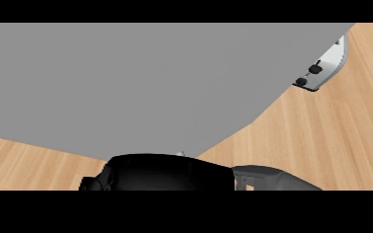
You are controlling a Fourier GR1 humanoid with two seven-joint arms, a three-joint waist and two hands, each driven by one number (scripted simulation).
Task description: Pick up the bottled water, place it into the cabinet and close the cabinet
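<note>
The bottled water cannot be made out in the head view. Nothing here reads plainly as a bottle, so which way it points and how its long axis lies cannot be told. The only possible trace is a small pale tip (pixel 179 153) showing just above the right hand (pixel 160 174), at the lowest corner of the cabinet (pixel 146 84); whether it belongs to the bottle cannot be told.

The right hand sits at the lower edge of the view, a little left of centre, a rounded black mass seen from behind. From this angle it cannot be told whether it is spread, closed or clamped on anything. Its grey forearm (pixel 280 178) runs off to the right along the same edge.

Above the hand, the grey cabinet fills most of the view as 1 flat, plain surface. Its lower edge slants down from the left toward the hand, and its right edge climbs steeply to the upper right. Its inside is hidden, and whether its door is open or shut cannot be told.

At the cabinet's upper right corner a pale curved fitting (pixel 329 61) juts out, carrying 2 black studs (pixel 316 69), one above the other. The light wooden tabletop (pixel 320 128) shows at lower left and across the right side.
</note>
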